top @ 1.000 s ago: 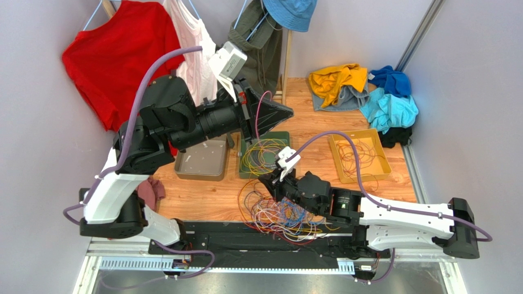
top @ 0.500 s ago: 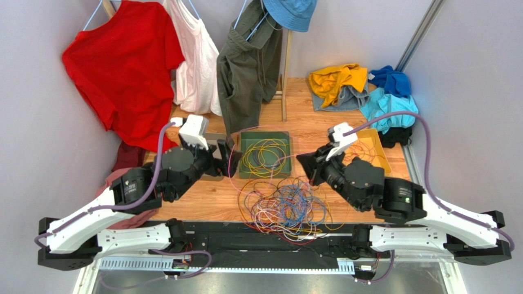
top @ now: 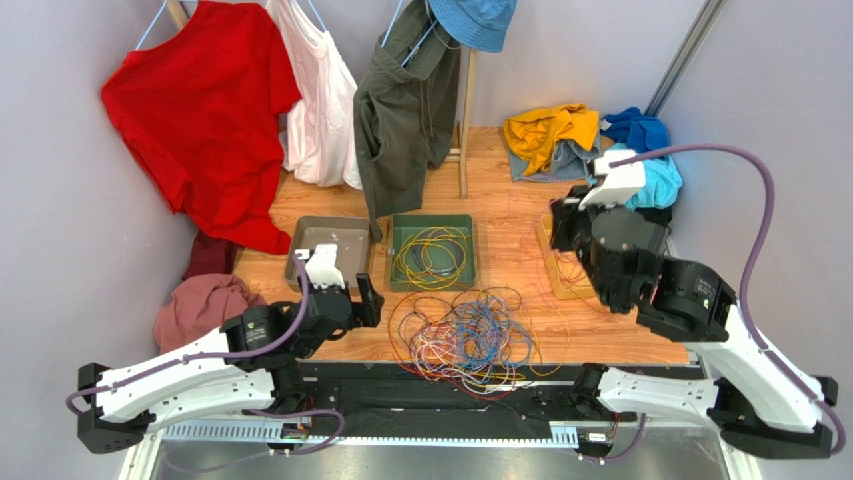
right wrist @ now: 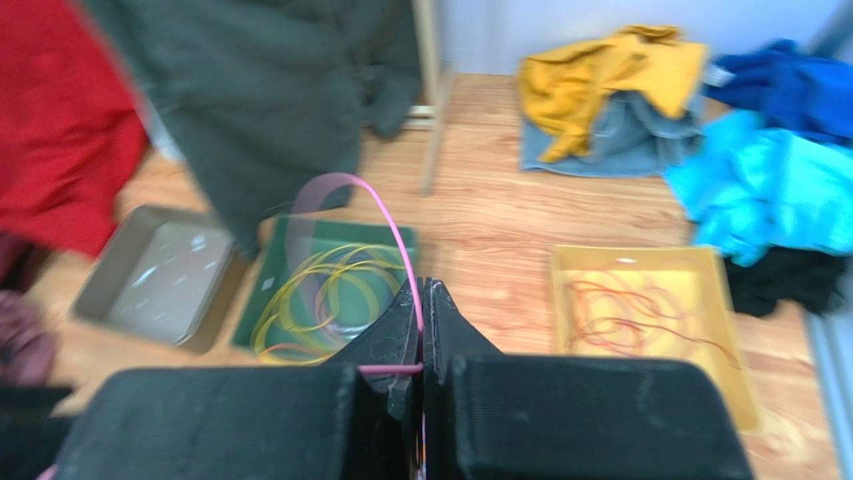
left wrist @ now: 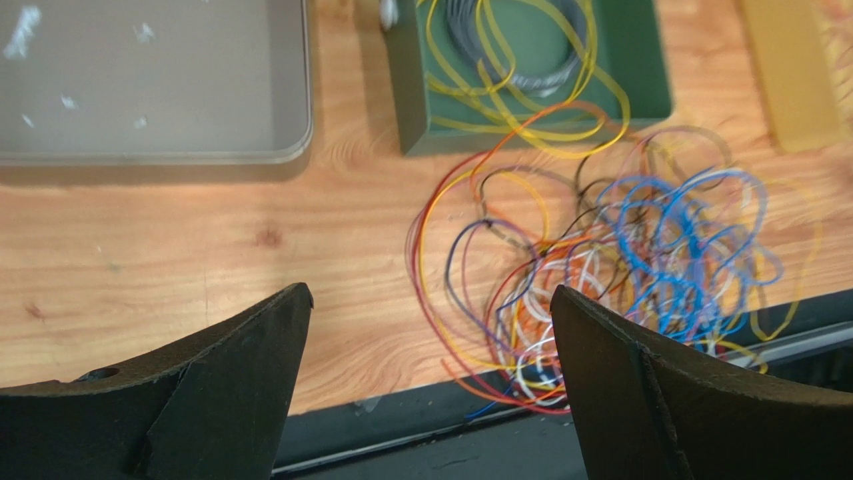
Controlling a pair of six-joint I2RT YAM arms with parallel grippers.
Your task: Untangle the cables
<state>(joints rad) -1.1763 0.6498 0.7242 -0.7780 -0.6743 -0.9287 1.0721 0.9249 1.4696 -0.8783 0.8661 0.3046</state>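
The cables [top: 466,335] lie in a many-coloured tangle at the near table edge; in the left wrist view the cables [left wrist: 621,260] sit ahead and to the right. My left gripper [top: 362,298] hangs low just left of the tangle, and my left gripper [left wrist: 429,292] is open with wood and the tangle's left strands seen between its fingers. My right gripper [top: 559,222] is raised at the back right, above the yellow tray. In its wrist view my right gripper [right wrist: 422,285] is shut on a thin pink cable [right wrist: 385,215] that arcs up from the fingertips.
A green tray [top: 433,220] holds yellow cable loops, a grey tray [top: 325,235] stands left of it, and a yellow tray [right wrist: 641,255] holds reddish strands. Clothes hang at the back [top: 200,100], a clothes pile [top: 591,140] lies back right, and a maroon cloth [top: 200,305] lies left.
My left arm came down from high over the trays to beside the tangle, and its gripper opened. My right arm rose from the tangle to the back right, still shut.
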